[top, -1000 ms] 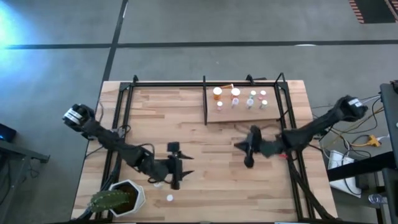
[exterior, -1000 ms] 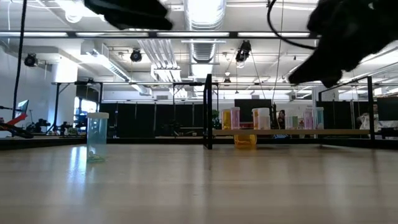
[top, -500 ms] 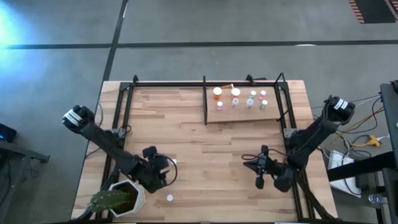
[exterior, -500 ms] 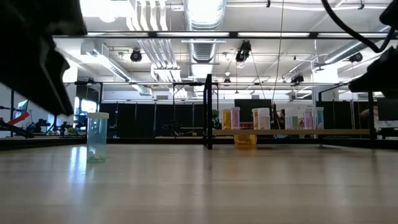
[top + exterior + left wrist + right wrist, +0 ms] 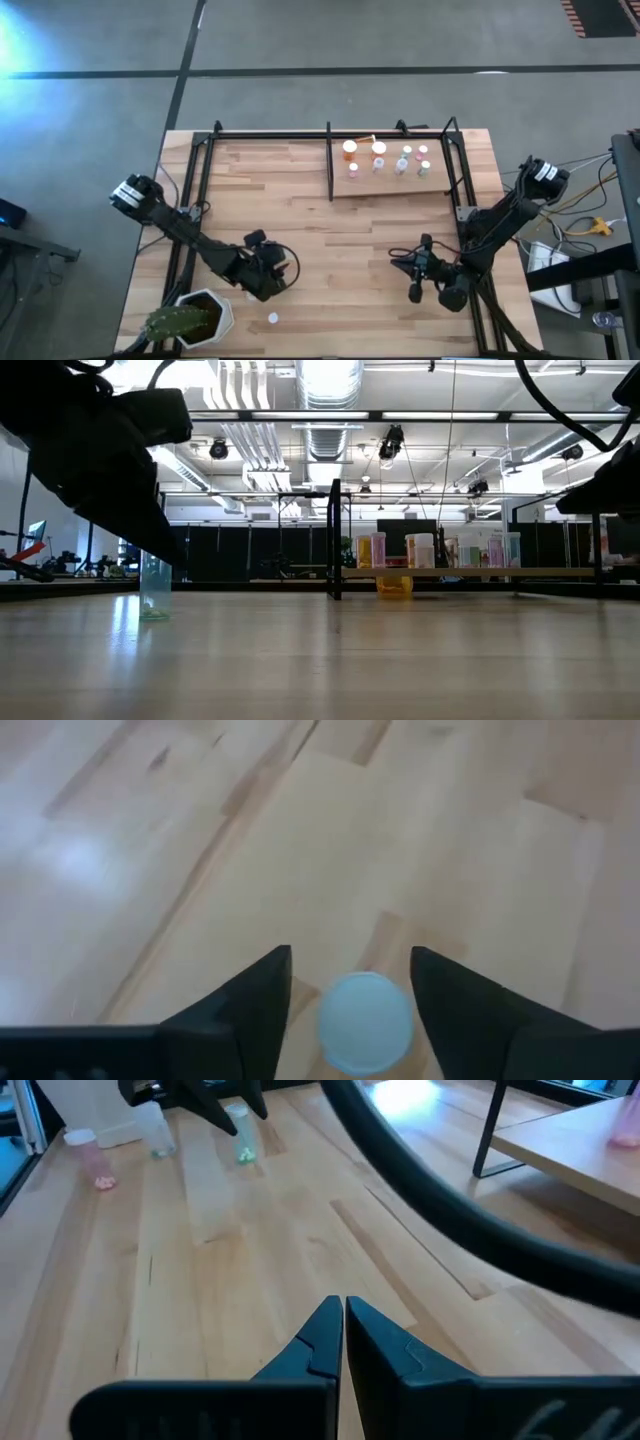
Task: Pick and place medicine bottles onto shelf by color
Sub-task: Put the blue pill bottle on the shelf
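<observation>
A small bottle with a pale bluish cap [image 5: 366,1022] stands upright on the tabletop near the front left; in the low view the bottle [image 5: 155,585] looks clear. My left gripper [image 5: 350,952] is slanted down over it, open, with one finger on each side of the cap and a small gap at both. In the high view the left gripper [image 5: 268,283] hides this bottle. The shelf [image 5: 390,185] at the far right carries several upright medicine bottles [image 5: 378,150]. My right gripper [image 5: 418,285] hangs shut over the table's near right part, holding nothing.
A white-capped bottle [image 5: 272,318] stands near the front edge beside the cactus pot [image 5: 195,318]. The right wrist view shows a pink bottle [image 5: 97,1160] and a clear one [image 5: 155,1135] close to the left gripper. Black frame rods [image 5: 330,160] border the shelf. Bare wood lies mid-table.
My left gripper has come down toward the table at the front left, rolling its wrist, and now stands around the bluish-capped bottle. My right gripper swung from mid-table toward the near right edge and sank, then held still. No bottle has moved.
</observation>
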